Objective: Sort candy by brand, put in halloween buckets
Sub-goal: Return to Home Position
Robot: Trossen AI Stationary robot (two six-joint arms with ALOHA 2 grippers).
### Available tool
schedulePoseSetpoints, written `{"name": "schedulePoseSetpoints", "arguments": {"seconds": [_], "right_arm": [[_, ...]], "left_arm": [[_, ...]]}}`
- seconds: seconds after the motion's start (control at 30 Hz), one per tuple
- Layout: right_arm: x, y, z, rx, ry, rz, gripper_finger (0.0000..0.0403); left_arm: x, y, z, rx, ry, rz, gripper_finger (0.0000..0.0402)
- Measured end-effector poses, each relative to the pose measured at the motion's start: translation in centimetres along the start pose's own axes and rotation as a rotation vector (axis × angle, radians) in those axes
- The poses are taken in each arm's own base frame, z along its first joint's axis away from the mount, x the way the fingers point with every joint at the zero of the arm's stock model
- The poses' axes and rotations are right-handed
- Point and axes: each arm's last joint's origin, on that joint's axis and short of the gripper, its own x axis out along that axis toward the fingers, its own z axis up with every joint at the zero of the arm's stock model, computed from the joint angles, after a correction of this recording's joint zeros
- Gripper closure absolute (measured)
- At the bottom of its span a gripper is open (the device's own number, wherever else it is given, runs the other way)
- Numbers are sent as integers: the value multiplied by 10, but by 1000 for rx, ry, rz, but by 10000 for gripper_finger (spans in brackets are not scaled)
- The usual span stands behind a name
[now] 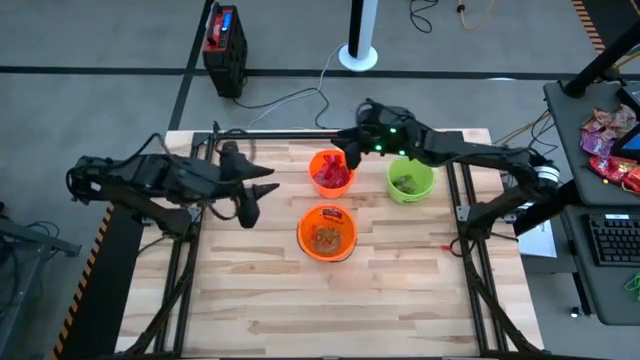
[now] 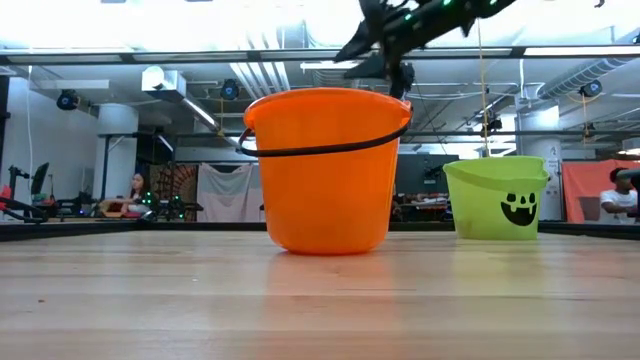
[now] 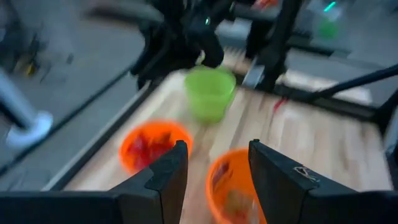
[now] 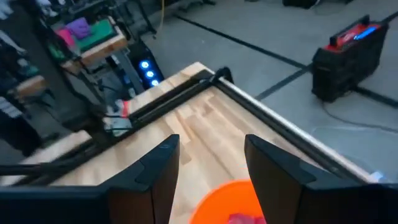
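Three buckets stand on the wooden table. The far orange bucket (image 1: 331, 172) holds red candy packets (image 1: 333, 178), the near orange bucket (image 1: 327, 232) holds small mixed pieces (image 1: 325, 238), and the lime green bucket (image 1: 410, 180) holds small pieces too. My right gripper (image 1: 351, 156) hovers open and empty over the far orange bucket's far rim; its wrist view (image 4: 208, 149) shows that bucket (image 4: 236, 202) below. My left gripper (image 1: 258, 192) is open and empty, above the table left of both orange buckets (image 3: 217, 155). In the low view the near orange bucket (image 2: 325, 170) hides the far one.
A black-and-red box (image 1: 224, 40) with a cable sits on the floor beyond the table's far edge. A side table at the right carries a heap of pink and red packets (image 1: 610, 140). Bare wood lies toward the near edge (image 1: 330, 310). People show in the room behind (image 2: 135, 190).
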Motion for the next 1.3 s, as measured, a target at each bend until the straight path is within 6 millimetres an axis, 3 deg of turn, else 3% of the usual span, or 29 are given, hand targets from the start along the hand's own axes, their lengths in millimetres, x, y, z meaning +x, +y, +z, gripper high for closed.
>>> {"name": "schedulePoseSetpoints", "arguments": {"seconds": [0.1,0.23,0.5,0.57,0.7,0.77,1.03,1.3], "right_arm": [[-21,11,4,-38,-29,34,229],[-57,25,-4,-232,-105,98,232],[-100,17,-29,2,-124,114,227],[-106,17,-33,50,-122,140,227],[-117,17,-51,-168,-52,398,225],[-124,14,-60,-186,-38,486,225],[-134,-5,-115,-193,-131,514,225],[-141,-21,-162,-232,-277,523,225]], "left_arm": [[-9,9,-9,29,-123,-57,249],[-21,29,-47,-17,-246,-160,249],[-15,50,-115,-131,-394,-216,249],[-11,53,-130,-117,-371,-206,249],[-5,63,-161,-123,-357,-164,249],[-11,69,-169,-147,-434,-199,249],[-30,92,-204,-113,-686,-268,249],[-9,88,-226,5,-595,-190,249]]}}
